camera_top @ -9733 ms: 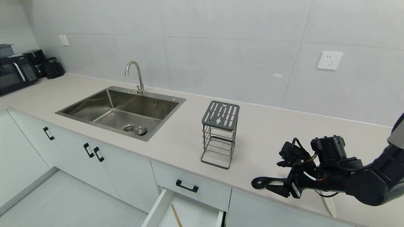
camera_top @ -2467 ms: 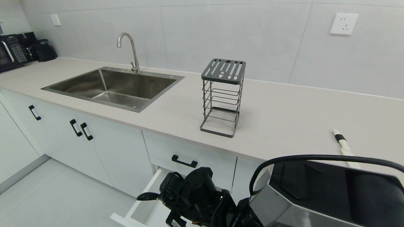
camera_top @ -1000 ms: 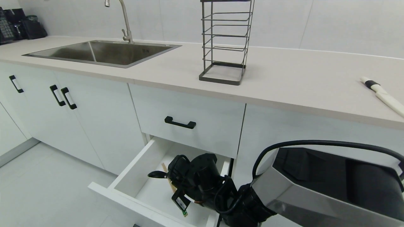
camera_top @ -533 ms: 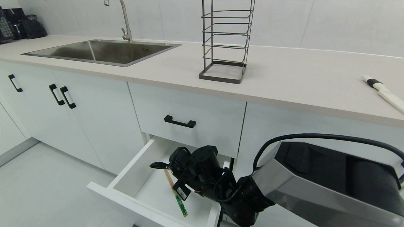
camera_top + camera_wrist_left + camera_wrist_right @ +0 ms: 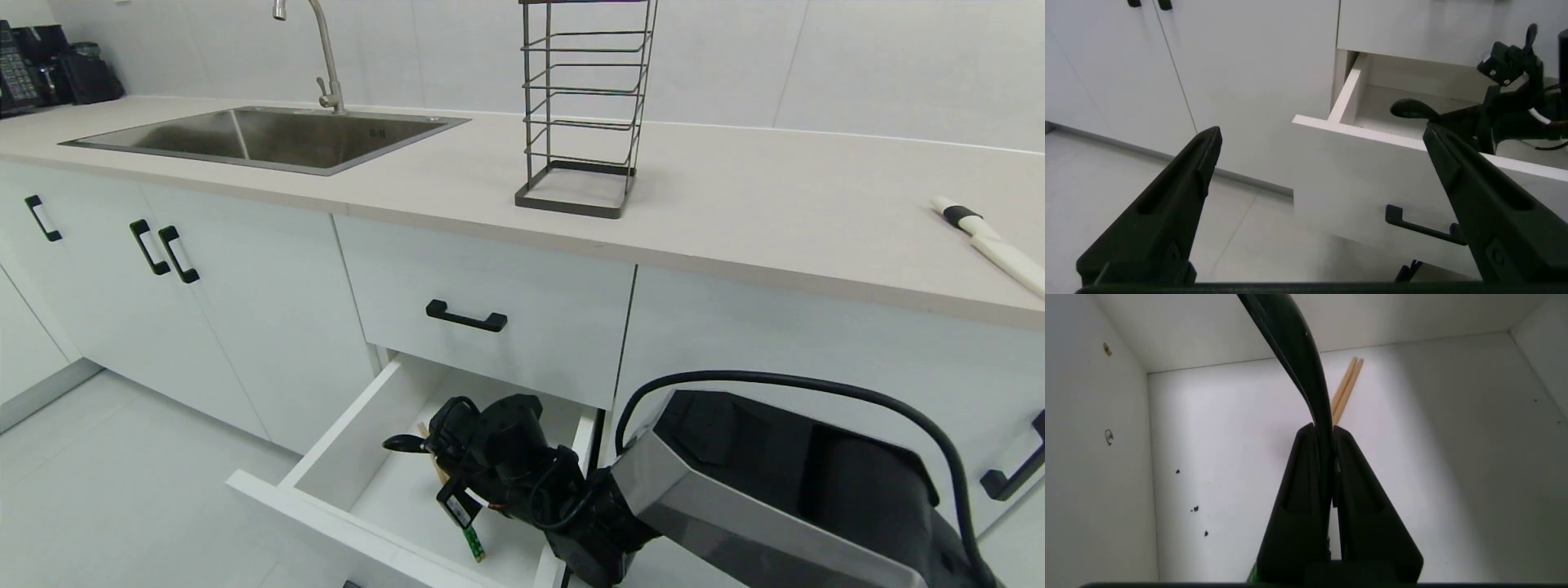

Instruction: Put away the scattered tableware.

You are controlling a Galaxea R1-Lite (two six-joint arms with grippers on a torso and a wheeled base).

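I am at the step of putting the black spoon (image 5: 402,443) into the open drawer (image 5: 269,492). My right gripper (image 5: 1324,437) is pinched tight on the spoon's thin handle. It holds the spoon above the white drawer floor, not touching it as far as I can see. A pair of wooden chopsticks (image 5: 1345,385) lies in the drawer just past my fingertips. I think the next move is to go a bit lower, then let go softly so the spoon lands flat beside the chopsticks. My left gripper (image 5: 1320,140) is spread wide with nothing in it, out in front of the drawer. The spoon is all black, with a long skinny handle and a small round scoop at the end. It looks smooth, so it could slip. A white knife (image 5: 990,243) waits on the counter (image 5: 735,204), so the job is not done.
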